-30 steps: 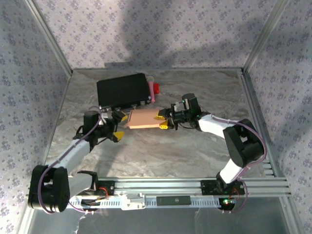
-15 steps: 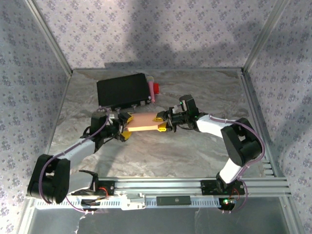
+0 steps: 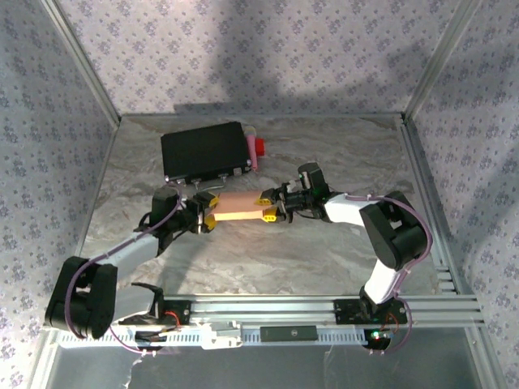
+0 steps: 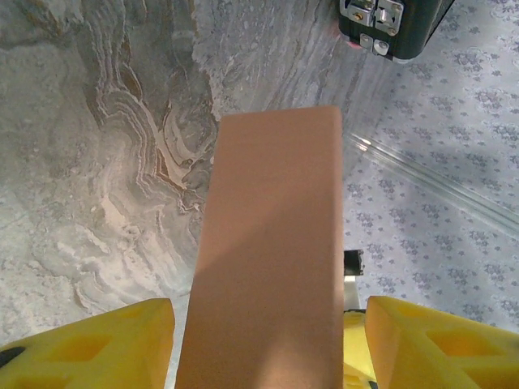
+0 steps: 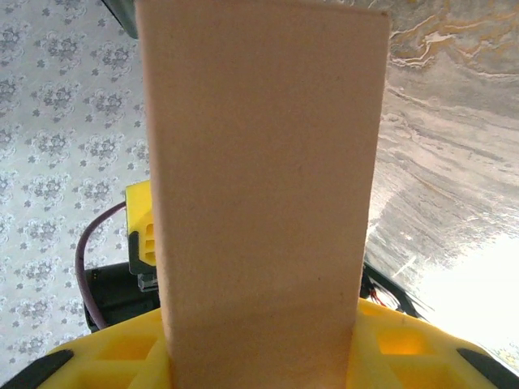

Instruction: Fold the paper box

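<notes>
I see the paper box (image 3: 237,205) mid-table, just in front of the black case (image 3: 204,150). The right gripper (image 3: 270,207) is clamped on its right end; the left gripper (image 3: 208,212) straddles the left end with a gap on one side, not gripping. Risk: an off-centre left squeeze could buckle the thin card or twist it out of the right pinch.
</notes>
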Controlling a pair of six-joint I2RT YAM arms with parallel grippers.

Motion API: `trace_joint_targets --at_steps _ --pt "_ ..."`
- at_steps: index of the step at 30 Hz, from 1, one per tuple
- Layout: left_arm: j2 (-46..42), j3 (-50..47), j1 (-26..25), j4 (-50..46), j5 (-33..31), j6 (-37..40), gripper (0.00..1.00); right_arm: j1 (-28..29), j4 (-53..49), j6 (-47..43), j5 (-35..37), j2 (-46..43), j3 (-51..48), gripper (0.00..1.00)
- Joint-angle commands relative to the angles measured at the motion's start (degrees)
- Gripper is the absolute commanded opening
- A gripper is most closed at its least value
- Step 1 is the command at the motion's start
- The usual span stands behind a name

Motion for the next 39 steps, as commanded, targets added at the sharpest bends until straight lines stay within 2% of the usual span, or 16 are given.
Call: trace_joint_targets --at_steps 1,10,15,19,21,23,26,30,34,36,37,39 --pt "-1.74 -0.19 -0.58 -0.27 -1.24 -1.8 0.63 0.43 1.78 1.12 -0.19 1.23 -0.82 0.41" --pt "-3.97 -1.51 -2.02 -1.89 -3.67 -5.37 0.6 0.6 4.59 3.23 0.28 2.34 -0.94 0.41" --pt "-3.75 -1.5 -2.16 -2.01 -3.87 -6.29 0.5 0.87 4.64 3.31 0.37 2.55 -1.07 0.41" --pt "-5.46 -1.5 -2.29 -4.28 -5.05 -6.51 0.48 0.77 4.59 3.33 0.38 2.38 -1.07 0.42" --pt "-6.42 -1.27 -2.29 -5.96 -5.4 -6.43 0.48 0.69 4.26 2.94 0.09 2.38 -1.06 0.47" --pt "-7.68 -0.55 -2.3 -8.85 -6.0 -6.01 0.48 0.61 3.47 2.28 0.02 2.14 -1.29 0.6" --pt "-9.96 0.58 -2.29 -14.11 -7.62 -5.3 0.47 0.08 1.18 0.3 0.66 0.15 -2.0 0.72" --pt "-12.92 1.37 -2.29 -19.45 -9.86 -5.93 0.46 -1.55 -11.76 -9.46 2.49 -5.62 -0.66 0.83" --pt "-14.59 2.55 -2.28 -25.74 -10.69 -8.01 0.46 -4.28 -25.58 -21.76 6.82 -12.96 1.32 0.83" --pt "-15.27 2.93 -2.29 -28.51 -10.7 -9.74 0.46 -4.83 -36.18 -33.41 13.3 -18.0 4.53 0.81" --pt "-15.69 3.15 -2.23 -29.52 -10.83 -10.47 0.46 -4.18 -42.63 -40.19 19.0 -20.64 6.75 0.81" --pt "-16.67 3.94 -2.13 -33.2 -11.82 -10.94 0.46 -1.12 -48.2 -49.58 30.46 -25.68 8.26 0.78"
